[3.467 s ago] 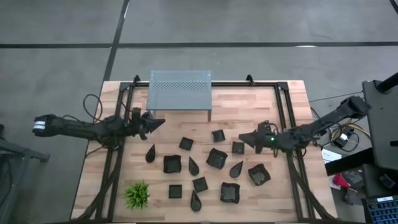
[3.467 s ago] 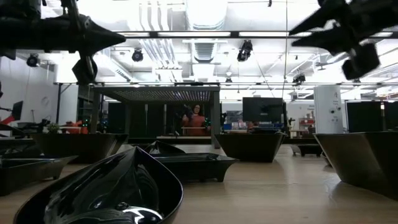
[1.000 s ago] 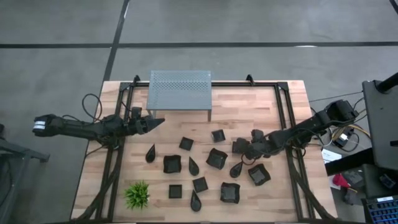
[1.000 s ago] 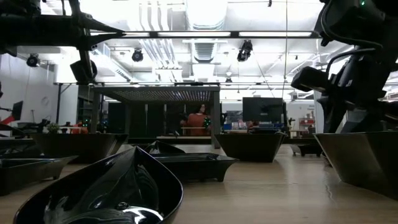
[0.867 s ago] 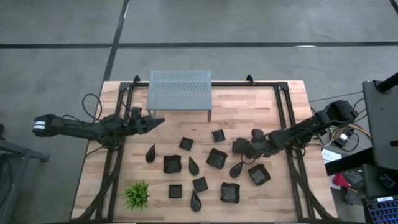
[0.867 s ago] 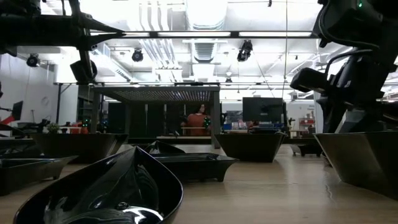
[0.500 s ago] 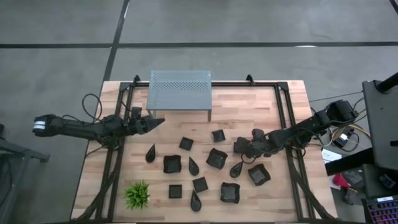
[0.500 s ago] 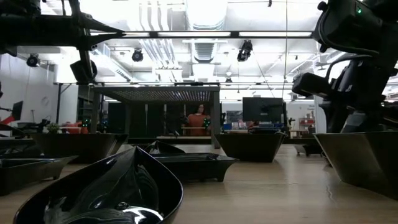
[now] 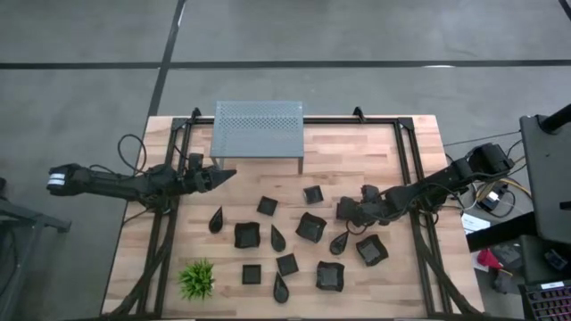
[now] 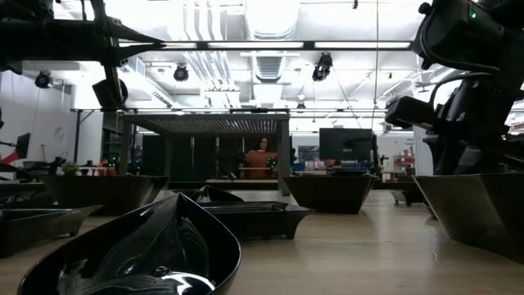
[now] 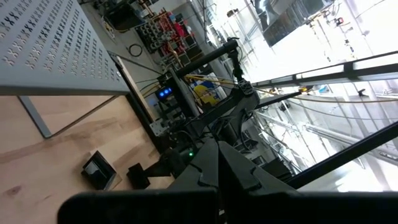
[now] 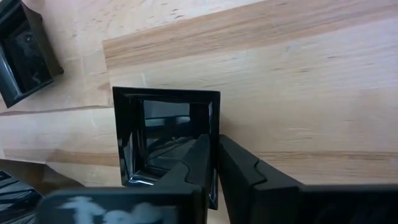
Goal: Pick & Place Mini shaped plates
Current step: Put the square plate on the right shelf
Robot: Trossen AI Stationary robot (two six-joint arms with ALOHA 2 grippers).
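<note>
Since the right tool (image 12: 214,163) pinches only the square plate (image 12: 163,140) rim, lifting risks slipping; left tool (image 9: 223,176) shut, empty.

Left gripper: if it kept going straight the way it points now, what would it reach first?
Probably the right arm. The left gripper, shut, hangs above the table pointing toward the right arm; depth is unclear, so it might pass beside it.

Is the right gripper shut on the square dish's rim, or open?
Shut on it: the right gripper pinches one wall of the square dish, one finger inside, one outside.
</note>
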